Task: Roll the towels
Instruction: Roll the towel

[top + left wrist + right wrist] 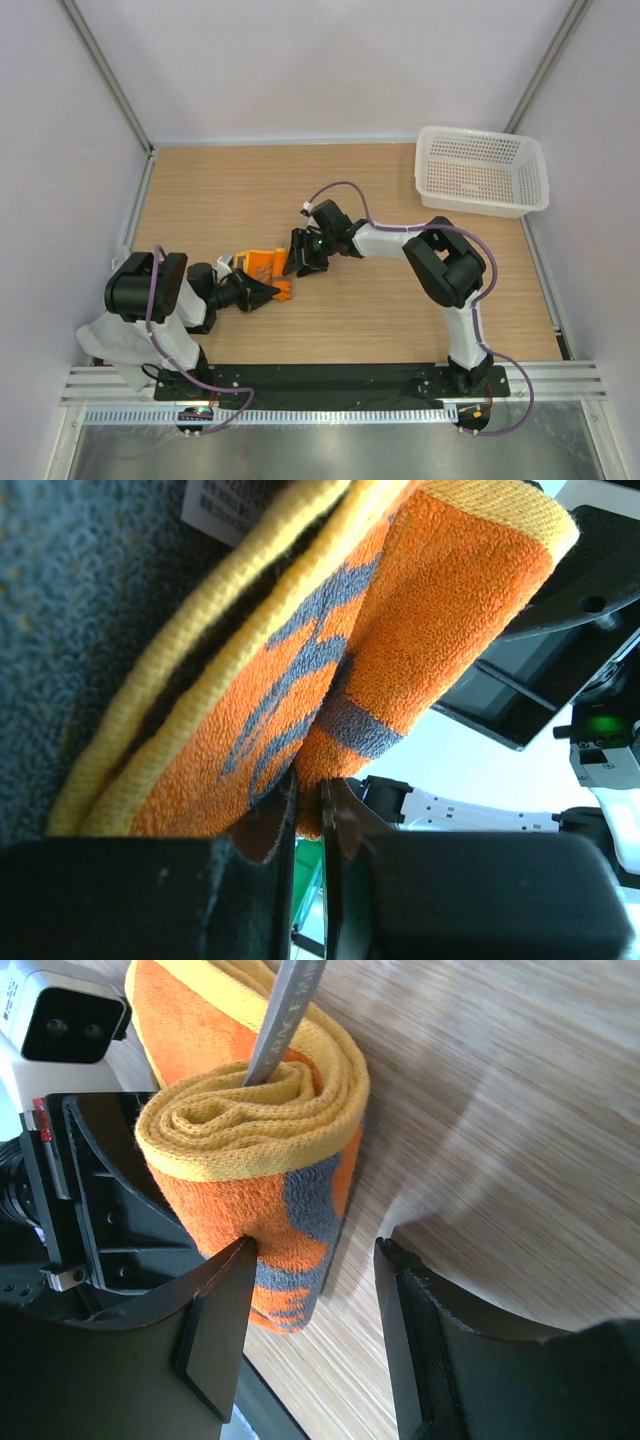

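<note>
The orange towel point(262, 268) with its yellowish edge lies partly rolled at the table's near left. My left gripper point(268, 292) is shut on a fold of it; the left wrist view shows the jaws pinching the orange cloth point(400, 630). In the right wrist view the orange towel point(250, 1150) is a tight coil with a thin grey blade stuck in its middle. My right gripper point(305, 255) is open at the roll's right end, one fingertip point(235, 1260) touching the roll, the other over bare wood. The light-grey towel point(112, 340) lies bunched under my left arm.
A white perforated basket point(478, 206) stands at the far right corner. Wooden table point(400, 320) spreads between the arms. White walls close in the sides and back. A black base rail runs along the near edge.
</note>
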